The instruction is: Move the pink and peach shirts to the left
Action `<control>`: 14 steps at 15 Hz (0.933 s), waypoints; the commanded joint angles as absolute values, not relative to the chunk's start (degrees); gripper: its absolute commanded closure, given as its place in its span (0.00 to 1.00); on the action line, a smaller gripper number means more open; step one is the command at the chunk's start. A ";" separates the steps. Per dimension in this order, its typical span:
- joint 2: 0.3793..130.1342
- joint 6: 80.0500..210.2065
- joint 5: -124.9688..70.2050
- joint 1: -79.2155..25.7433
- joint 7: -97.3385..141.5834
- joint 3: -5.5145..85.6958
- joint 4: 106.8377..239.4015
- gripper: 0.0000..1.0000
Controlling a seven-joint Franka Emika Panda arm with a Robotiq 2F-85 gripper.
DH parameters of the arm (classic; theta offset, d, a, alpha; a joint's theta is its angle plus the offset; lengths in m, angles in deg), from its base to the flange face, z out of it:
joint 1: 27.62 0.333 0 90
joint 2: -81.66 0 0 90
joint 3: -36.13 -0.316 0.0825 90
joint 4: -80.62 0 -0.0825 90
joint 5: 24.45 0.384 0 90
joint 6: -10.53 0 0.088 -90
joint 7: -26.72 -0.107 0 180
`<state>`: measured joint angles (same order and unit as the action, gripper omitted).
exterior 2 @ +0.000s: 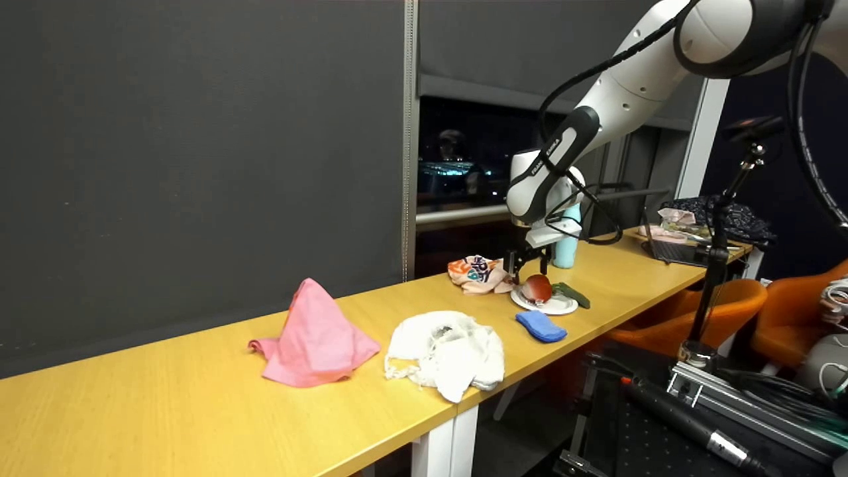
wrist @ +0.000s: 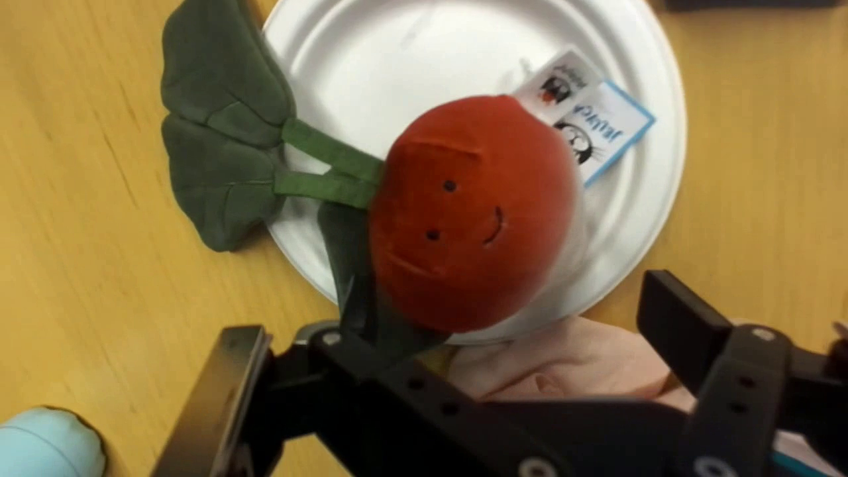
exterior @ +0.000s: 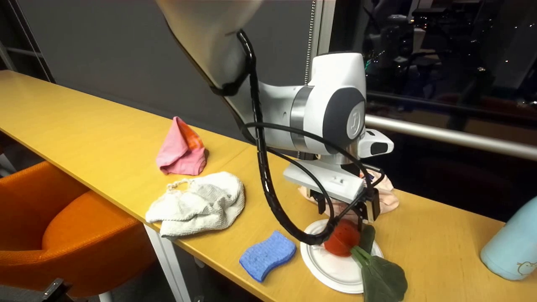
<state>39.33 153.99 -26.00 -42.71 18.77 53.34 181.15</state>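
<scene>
Peach shirt: pinch plan

End effector spread wide, nothing gripped, near the red toy. Peach shirt just beside the plate; pink shirt well apart, past the white cloth. I'd shift off the plate, then pinch a raised fold.
</scene>
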 commanded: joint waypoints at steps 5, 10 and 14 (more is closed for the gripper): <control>35.27 165.54 -26.95 -42.06 14.68 55.42 176.70 0.00; 29.44 168.35 -25.56 -43.34 13.28 55.40 171.76 0.00; 25.42 170.99 -24.82 -44.37 12.84 55.69 168.54 0.25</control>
